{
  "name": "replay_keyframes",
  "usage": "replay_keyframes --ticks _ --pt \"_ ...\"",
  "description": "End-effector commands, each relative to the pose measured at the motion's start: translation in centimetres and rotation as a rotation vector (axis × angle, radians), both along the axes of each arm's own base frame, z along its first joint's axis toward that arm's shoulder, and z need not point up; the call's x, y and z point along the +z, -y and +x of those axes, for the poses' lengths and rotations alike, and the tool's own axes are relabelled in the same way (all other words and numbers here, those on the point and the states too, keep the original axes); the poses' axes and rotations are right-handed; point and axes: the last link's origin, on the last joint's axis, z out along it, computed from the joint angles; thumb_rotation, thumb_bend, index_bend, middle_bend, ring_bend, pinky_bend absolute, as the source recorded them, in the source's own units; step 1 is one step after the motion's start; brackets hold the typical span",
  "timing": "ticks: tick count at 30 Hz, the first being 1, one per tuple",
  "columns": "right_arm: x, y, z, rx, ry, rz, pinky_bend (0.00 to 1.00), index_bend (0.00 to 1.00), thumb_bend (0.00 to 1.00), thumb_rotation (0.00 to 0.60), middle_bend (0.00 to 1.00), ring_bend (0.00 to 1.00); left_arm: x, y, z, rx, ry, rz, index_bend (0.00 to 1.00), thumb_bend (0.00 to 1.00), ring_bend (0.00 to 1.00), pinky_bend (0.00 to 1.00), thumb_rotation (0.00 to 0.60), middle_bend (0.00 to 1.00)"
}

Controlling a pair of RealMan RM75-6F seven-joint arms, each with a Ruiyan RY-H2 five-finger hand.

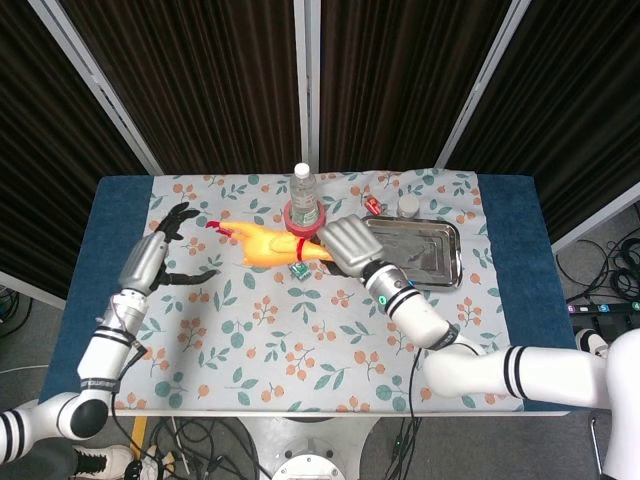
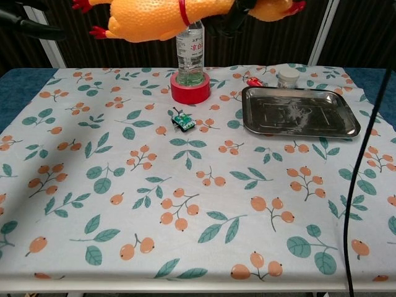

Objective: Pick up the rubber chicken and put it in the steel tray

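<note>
The orange rubber chicken [image 1: 268, 243] with a red band hangs in the air over the middle of the table, and my right hand [image 1: 345, 246] grips its right end. In the chest view the chicken [image 2: 158, 17] fills the top edge, in front of the bottle. My left hand [image 1: 150, 258] stands open at the left, apart from the chicken, its fingers [image 2: 31, 25] just showing at the chest view's top left. The steel tray [image 1: 445, 262] lies at the right, bare inside, seen in the chest view as the tray [image 2: 346, 127].
A water bottle [image 2: 189, 46] stands inside a red tape roll [image 2: 190, 91] at the back centre. A small green part [image 2: 183, 122] lies in front of it. A white-capped jar [image 2: 287, 77] and a small red item [image 2: 253, 81] sit behind the tray.
</note>
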Motion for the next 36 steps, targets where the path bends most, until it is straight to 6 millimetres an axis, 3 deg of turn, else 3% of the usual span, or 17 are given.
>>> replay_keyframes --ticks 1,7,13,16,21,30,33,35,36 --pt "2.0 -0.2 -3.5 -0.046 0.02 -0.004 0.92 0.82 0.95 0.6 0.68 0.65 1.3 1.0 -1.5 0.008 -0.012 0.046 0.19 0.07 0.12 0.28 0.578 0.12" --pt "4.5 -0.5 -11.2 -0.138 -0.007 -0.029 0.9 0.82 0.93 0.6 0.68 0.64 2.6 2.8 -3.9 0.007 -0.063 0.109 0.19 0.07 0.12 0.28 0.6 0.12" --pt "4.5 -0.3 -19.2 -0.281 -0.048 -0.016 0.87 0.8 0.86 0.6 0.68 0.63 2.3 4.3 -5.1 0.03 -0.051 0.152 0.19 0.07 0.12 0.27 0.6 0.14" --pt "3.7 0.2 -22.1 -0.319 -0.064 -0.026 0.83 0.78 0.77 0.6 0.68 0.61 1.7 4.6 -5.4 0.039 -0.051 0.151 0.19 0.07 0.12 0.27 0.6 0.14" --pt "1.6 1.0 -24.7 -0.364 -0.07 0.004 0.75 0.73 0.69 0.6 0.64 0.56 1.6 5.2 -5.9 0.066 -0.047 0.153 0.19 0.07 0.12 0.27 0.6 0.14" --pt "-1.5 3.0 -26.2 -0.395 -0.043 0.01 0.61 0.63 0.5 0.6 0.55 0.45 1.8 5.5 -6.4 0.1 -0.039 0.157 0.19 0.07 0.12 0.27 0.6 0.14" --pt "-2.0 3.6 -26.8 -0.414 -0.06 0.01 0.46 0.41 0.27 0.6 0.42 0.32 1.9 5.5 -6.5 0.102 -0.052 0.163 0.19 0.07 0.12 0.27 0.6 0.14" --pt "-2.0 4.0 -26.9 -0.422 -0.055 0.001 0.33 0.14 0.07 0.6 0.29 0.19 1.9 5.5 -6.6 0.104 -0.057 0.168 0.19 0.07 0.12 0.27 0.6 0.14" --pt "-1.9 4.1 -27.0 -0.424 -0.052 -0.003 0.3 0.08 0.04 0.6 0.25 0.15 2.0 5.5 -6.6 0.103 -0.058 0.17 0.19 0.07 0.12 0.27 0.6 0.14"
